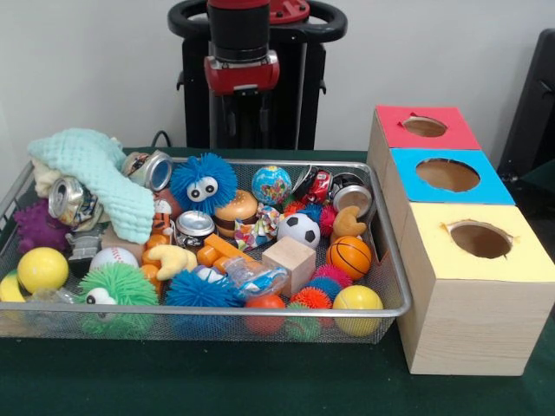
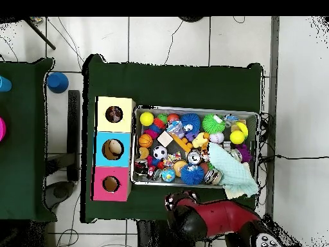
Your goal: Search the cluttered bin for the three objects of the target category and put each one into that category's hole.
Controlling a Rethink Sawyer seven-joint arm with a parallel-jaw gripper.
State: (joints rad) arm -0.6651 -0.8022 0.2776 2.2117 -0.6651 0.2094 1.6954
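While unsure of target category, listing candidates by type. All sit in wire bin [image 1: 260, 310], left of three box holes: red hole [image 1: 425, 126], blue hole [image 1: 447, 175], yellow hole [image 1: 479, 240].

Balls: soccer ball [image 1: 299, 230] and basketball [image 1: 350, 256] mid-right, baseball [image 1: 114, 257] and yellow ball [image 1: 42, 269] left, globe ball [image 1: 271, 184] at back.
- Prob. light, foam or rubber, round, apt to roll off. Grip across widest part, straight down.
- Soccer ball wedged betw. neighbours, so little side clearance. Yellow ball more open.

Cans: crushed can [image 1: 68, 199] far left, silver can [image 1: 154, 169] tucked against mint cloth [image 1: 95, 173], small can [image 1: 195, 227] centre, another can [image 1: 351, 198] back right.
- Thin metal, light, slick, dents easily. Take across body, not rim. Moderate squeeze.

Spiky toys: blue puffer [image 1: 203, 184] on top of pile, green puffer [image 1: 117, 286] front left.
- Soft, squashy, v. light. Spikes give way, so close deep onto core.

Mint cloth draped over left end. May hide more items, likely drags if snagged.

Arm [image 1: 241, 52] raised behind bin, well clear of contents. End effector: open, not carrying anything, though hard to make out against dark pedestal. Overhead no help, only arm [image 2: 212, 219] visible beside bin.
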